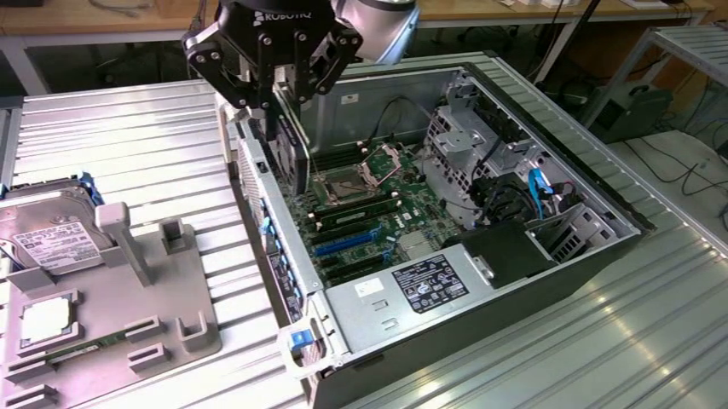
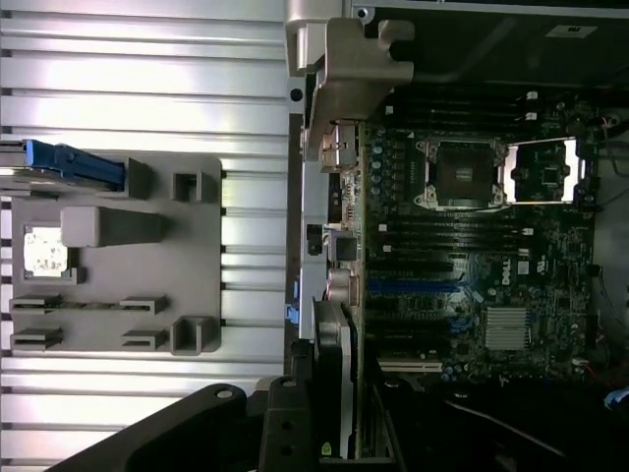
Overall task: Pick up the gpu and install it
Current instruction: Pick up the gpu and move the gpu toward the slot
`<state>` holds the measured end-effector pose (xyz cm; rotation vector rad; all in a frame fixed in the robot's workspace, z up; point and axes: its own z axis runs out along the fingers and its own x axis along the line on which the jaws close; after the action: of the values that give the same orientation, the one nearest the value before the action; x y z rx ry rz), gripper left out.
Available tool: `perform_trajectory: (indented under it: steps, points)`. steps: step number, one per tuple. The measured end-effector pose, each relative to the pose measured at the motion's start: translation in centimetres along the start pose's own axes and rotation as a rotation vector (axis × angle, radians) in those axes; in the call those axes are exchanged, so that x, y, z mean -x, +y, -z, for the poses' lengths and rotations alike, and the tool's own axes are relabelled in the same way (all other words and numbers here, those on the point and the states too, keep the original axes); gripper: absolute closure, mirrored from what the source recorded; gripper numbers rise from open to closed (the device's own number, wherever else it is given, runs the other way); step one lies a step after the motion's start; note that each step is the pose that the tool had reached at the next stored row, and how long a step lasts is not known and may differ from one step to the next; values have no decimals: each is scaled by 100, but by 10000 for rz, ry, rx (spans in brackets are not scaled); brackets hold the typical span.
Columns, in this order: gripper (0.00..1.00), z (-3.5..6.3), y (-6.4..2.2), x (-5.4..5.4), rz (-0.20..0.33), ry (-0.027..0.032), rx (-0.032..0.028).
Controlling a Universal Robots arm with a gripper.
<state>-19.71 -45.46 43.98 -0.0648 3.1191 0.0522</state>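
Observation:
My gripper (image 1: 276,95) is shut on the gpu (image 1: 293,152), a thin dark card that hangs on edge just inside the open computer case (image 1: 569,158), close to its rear panel. In the wrist view the gpu (image 2: 334,379) is seen edge-on between the black fingers (image 2: 285,433), with my gripper (image 2: 334,438) around it. Its lower edge is above the motherboard (image 1: 381,200), beside the processor socket (image 1: 341,186). The blue expansion slots (image 1: 341,244) lie further along the board, toward the power supply. I cannot tell whether the card touches the board.
A grey parts holder (image 1: 125,315) sits at the exterior view's left on the ribbed metal table (image 1: 125,136). It carries a silver hard drive (image 1: 46,230), a processor chip (image 1: 46,319) and a green memory stick (image 1: 85,345). A silver-grey power supply (image 1: 512,251) and cables fill the case's other end.

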Motion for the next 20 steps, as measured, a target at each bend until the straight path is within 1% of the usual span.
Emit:
perform_trajectory:
  steps: [2, 4, 15, 16, 18, 19, 20]
  points:
    - [72, -2, -1, 37, 109, 4, 2]
    - [72, -8, -2, 101, 139, 6, 3]
    - [72, -47, -11, 608, 141, 5, -2]
    - [72, -49, -7, 652, 139, 6, -15]
    - [72, -55, 2, 745, 139, 9, -92]
    - [72, -58, 6, 786, 139, 11, -120]
    - [72, -61, 12, 824, 136, 12, -164]
